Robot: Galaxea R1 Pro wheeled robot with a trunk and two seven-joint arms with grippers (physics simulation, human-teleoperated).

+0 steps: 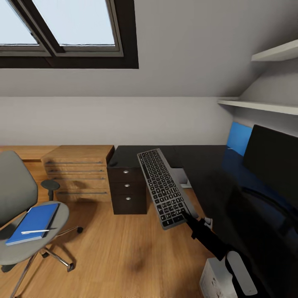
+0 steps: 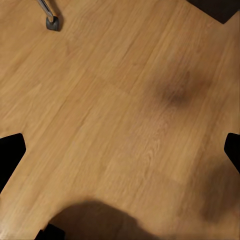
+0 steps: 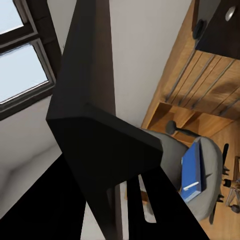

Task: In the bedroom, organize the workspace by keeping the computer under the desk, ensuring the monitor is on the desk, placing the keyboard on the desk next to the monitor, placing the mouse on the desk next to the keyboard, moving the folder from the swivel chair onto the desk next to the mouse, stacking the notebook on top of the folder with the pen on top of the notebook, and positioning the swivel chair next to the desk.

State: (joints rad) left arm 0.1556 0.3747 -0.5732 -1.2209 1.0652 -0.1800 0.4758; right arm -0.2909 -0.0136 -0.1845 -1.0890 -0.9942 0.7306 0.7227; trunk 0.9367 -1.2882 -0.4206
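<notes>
The right pincer is clamping the near end of the keyboard, holding it tilted in the air beside the black counter. The head view is showing the monitor on that counter. The folder and pen are lying on the swivel chair. The left wrist view is showing wooden floor; its pincer's fingers are standing apart.

The head camera looks down and forward from above the desk corner. The left wrist camera faces the floor closely; the right looks outward — sharing the chair with the head view.
</notes>
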